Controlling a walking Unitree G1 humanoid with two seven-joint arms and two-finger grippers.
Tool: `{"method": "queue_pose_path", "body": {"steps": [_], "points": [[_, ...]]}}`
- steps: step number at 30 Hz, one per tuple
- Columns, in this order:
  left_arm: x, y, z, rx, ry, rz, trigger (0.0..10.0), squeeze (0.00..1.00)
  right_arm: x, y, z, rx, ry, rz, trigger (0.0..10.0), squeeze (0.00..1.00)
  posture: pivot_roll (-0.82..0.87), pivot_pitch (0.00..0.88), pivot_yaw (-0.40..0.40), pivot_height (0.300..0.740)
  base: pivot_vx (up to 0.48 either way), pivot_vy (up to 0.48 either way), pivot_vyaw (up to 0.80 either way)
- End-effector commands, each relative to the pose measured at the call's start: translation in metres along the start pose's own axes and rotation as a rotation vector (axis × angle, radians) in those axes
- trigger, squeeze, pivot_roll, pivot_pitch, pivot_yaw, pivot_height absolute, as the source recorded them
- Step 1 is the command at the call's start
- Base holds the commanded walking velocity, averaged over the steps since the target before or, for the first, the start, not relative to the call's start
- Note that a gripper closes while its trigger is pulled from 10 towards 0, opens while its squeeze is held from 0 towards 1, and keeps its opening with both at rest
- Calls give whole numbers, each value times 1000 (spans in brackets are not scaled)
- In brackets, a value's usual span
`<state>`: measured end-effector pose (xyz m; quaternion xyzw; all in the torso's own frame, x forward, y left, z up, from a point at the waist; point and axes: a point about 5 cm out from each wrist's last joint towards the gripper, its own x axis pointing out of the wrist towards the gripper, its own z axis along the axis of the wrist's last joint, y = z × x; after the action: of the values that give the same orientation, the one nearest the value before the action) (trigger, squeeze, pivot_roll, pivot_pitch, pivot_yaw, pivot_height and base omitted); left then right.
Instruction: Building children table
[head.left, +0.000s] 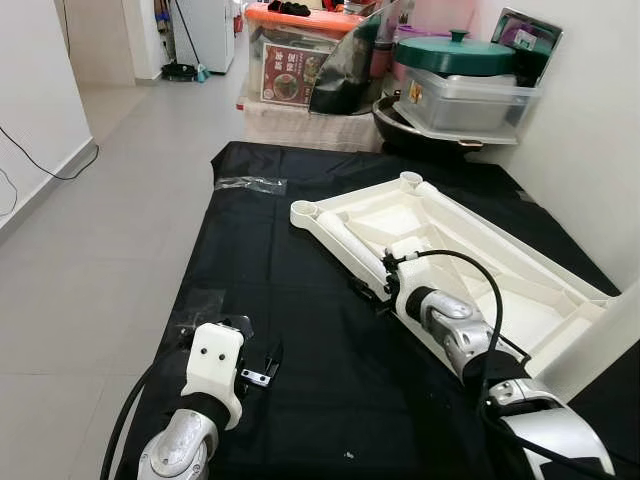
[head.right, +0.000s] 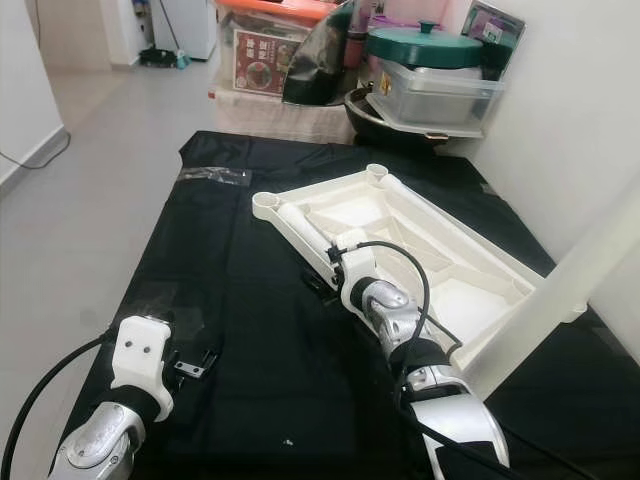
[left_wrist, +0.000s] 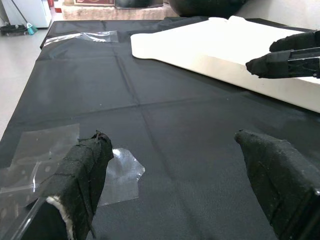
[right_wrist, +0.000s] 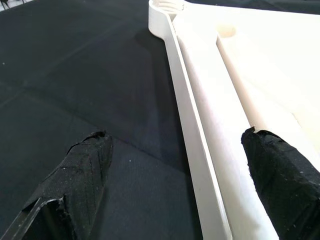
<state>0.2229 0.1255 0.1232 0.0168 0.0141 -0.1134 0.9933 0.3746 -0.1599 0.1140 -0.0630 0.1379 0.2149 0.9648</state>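
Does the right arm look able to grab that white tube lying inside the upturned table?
Probably yes. The right gripper is open, straddling the table top's near rim, and the white leg tube lies just inside with nothing over it.

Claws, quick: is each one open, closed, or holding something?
Left claw: open, empty, over the black cloth.
Right claw: open, straddling the white tabletop rim, not gripping.

The tabletop (head.left: 520, 262) looks like smooth, matt cream plastic. Under it lies a matt black cloth (head.left: 300, 330), with clear glossy film (left_wrist: 120, 172) on it. The fingers (right_wrist: 82, 172) are wrapped in rough black fabric tape.
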Motion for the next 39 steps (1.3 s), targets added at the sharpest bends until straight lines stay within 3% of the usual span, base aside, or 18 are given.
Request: {"method": "queue_pose_path", "body": {"steps": [1,8,21,24,28,34,35,36,37,39], "points": [[3,-3,-2,-8,7,-2,10000,0,-4,-3,-11,-7,47,-2,10000,0,134,0,-156,740,0,0,0],[3,-2,-2,-5,6,-1,10000,0,-4,7,-29,-39,141,65,10000,0,135,0,-155,740,0,0,0],[2,-1,-3,-9,9,0,10000,0,-8,-2,-41,-6,234,5,10000,0,141,0,-156,740,0,0,0],[2,-1,-3,-8,9,1,10000,0,-10,-6,-45,44,266,-37,10000,0,145,0,-158,740,0,0,0],[2,-1,-4,-9,11,2,10000,0,-12,-11,-47,203,279,-112,10000,0,146,0,-159,740,0,0,0],[2,-1,-4,-9,12,2,10000,0,-11,-9,-48,190,263,-75,10000,0,145,0,-155,740,0,0,0],[2,-1,-4,-9,13,1,10000,0,-11,-5,-48,167,260,-39,9216,0,145,0,-155,740,0,0,0],[2,-1,-4,-9,13,1,10000,0,-11,-5,-48,167,260,-39,9216,0,145,0,-155,740,0,0,0],[2,-1,-4,-9,14,0,10000,0,-10,-2,-47,142,256,-1,4863,0,145,0,-155,740,0,0,0],[2,-1,-4,-9,14,0,10000,0,-10,-2,-47,142,256,-1,4863,0,145,0,-155,740,0,0,0]]}}
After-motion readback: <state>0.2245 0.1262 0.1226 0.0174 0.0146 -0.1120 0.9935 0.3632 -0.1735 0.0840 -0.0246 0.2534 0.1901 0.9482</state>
